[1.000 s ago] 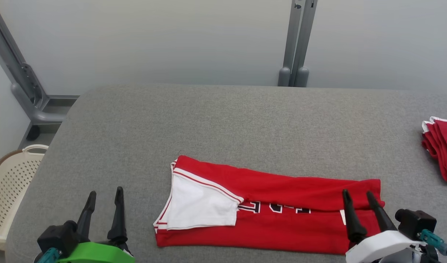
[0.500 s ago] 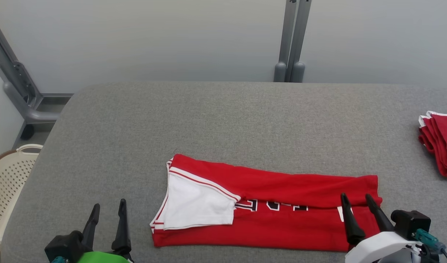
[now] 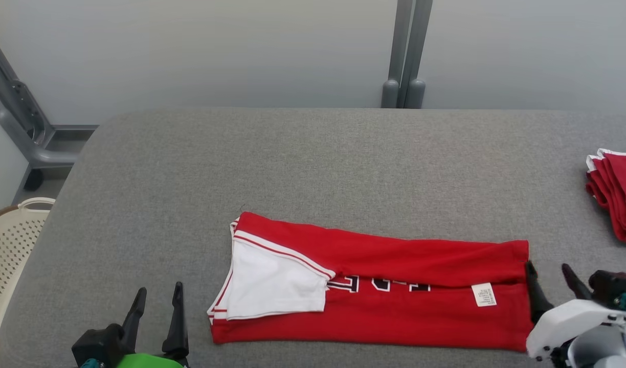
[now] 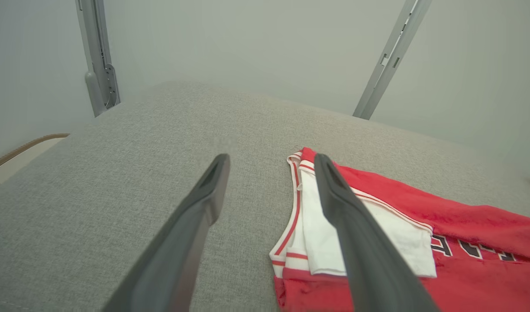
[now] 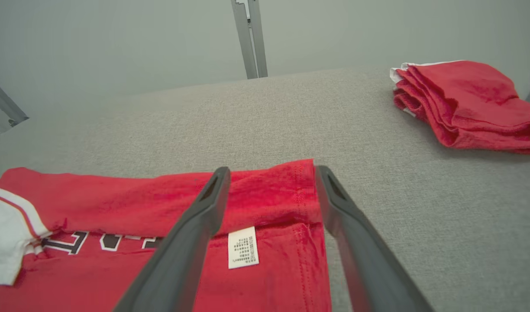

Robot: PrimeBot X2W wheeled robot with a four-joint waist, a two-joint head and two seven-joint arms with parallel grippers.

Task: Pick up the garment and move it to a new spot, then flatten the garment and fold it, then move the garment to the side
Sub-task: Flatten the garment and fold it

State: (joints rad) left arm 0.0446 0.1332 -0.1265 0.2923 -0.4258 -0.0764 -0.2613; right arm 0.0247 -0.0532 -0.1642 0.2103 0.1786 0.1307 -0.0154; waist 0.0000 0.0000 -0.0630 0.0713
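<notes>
- The red jersey lay folded lengthwise near the front edge of the grey counter.
- The left gripper and right gripper flanked it, both open and empty.
- I judged a shallow pinch at the hem could spill the fold.

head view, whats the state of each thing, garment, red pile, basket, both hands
garment: folded lengthwise into a long strip, lying flat on the table
red pile: folded, stacked at the table's right edge
basket: upright beside the table, contents hidden
left hand: open, empty, left of the garment
right hand: open, empty, at the garment's right end
</notes>
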